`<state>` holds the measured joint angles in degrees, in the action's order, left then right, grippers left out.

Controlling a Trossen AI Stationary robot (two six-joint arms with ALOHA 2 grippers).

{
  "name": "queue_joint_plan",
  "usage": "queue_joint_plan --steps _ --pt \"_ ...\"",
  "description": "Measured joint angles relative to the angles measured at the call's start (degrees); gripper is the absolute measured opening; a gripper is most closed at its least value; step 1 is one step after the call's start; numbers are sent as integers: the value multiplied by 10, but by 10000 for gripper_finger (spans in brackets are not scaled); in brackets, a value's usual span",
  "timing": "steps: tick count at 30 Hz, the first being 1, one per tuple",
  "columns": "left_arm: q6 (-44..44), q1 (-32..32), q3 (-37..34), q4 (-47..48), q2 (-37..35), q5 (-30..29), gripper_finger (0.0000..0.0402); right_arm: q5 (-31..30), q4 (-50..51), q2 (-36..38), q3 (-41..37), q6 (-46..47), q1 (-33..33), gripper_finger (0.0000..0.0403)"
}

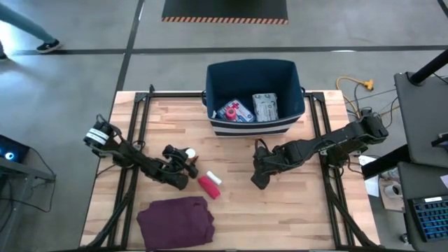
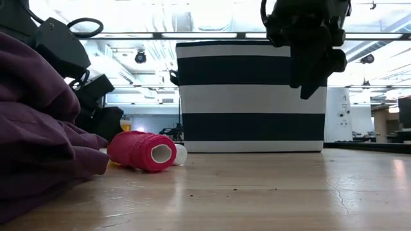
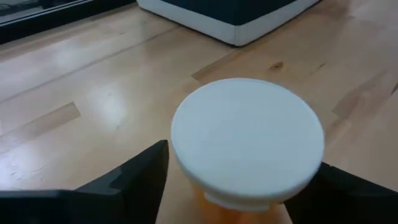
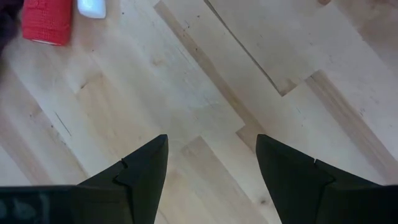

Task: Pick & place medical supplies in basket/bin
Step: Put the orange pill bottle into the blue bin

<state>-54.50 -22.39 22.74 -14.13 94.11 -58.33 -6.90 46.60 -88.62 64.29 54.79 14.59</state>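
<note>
The navy-blue bin (image 1: 252, 98) with white stripes stands at the table's far middle. In it lie a blue pouch with a red cross (image 1: 235, 110) and a grey-white packet (image 1: 265, 106). A red tape roll (image 1: 207, 186) and a small white roll (image 1: 215, 179) lie on the table left of centre. My left gripper (image 1: 186, 161) is just left of them, around a small orange bottle with a white cap (image 3: 247, 137). My right gripper (image 1: 259, 176) hangs open and empty above the table's middle, near side of the bin. My left gripper has the bottle's white cap (image 3: 180, 146) between its two fingers, one on each side of the rim. The fingers come in nearly level from the table's left. The cap hides most of the orange body (image 2: 126, 122) and I cannot tell whether the bottle stands on the table.
A folded maroon cloth (image 1: 176, 220) lies at the table's near left and fills the left of the low view (image 2: 38, 141). Bare wood lies under my right gripper (image 4: 211, 112). A person's foot (image 1: 47, 46) shows on the floor at far left.
</note>
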Motion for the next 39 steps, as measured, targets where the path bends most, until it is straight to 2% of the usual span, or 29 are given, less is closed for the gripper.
queue_joint_plan --steps 10,15,19,26,28,29,32,35,39 --pt "0 0 0 0 -11 2 168 -1 4 0 0 -8 0 233" --pt "47 3 7 1 -55 -4 155 -6 5 1 0 -8 0 232" --pt "160 9 32 1 -122 -7 159 -14 6 14 0 -5 0 228" --pt "422 69 127 1 -280 -29 159 -88 42 80 0 56 26 223" --pt "473 104 166 0 -316 7 159 -115 71 105 0 90 41 223" --pt "493 127 188 -1 -328 44 159 -128 86 115 0 109 50 223" --pt "550 210 258 0 -329 194 159 -164 127 143 -4 163 79 223" --pt "584 304 344 8 -276 332 159 -185 150 155 -13 219 103 224" --pt "584 402 487 113 -143 448 159 -201 151 150 -24 268 123 224"
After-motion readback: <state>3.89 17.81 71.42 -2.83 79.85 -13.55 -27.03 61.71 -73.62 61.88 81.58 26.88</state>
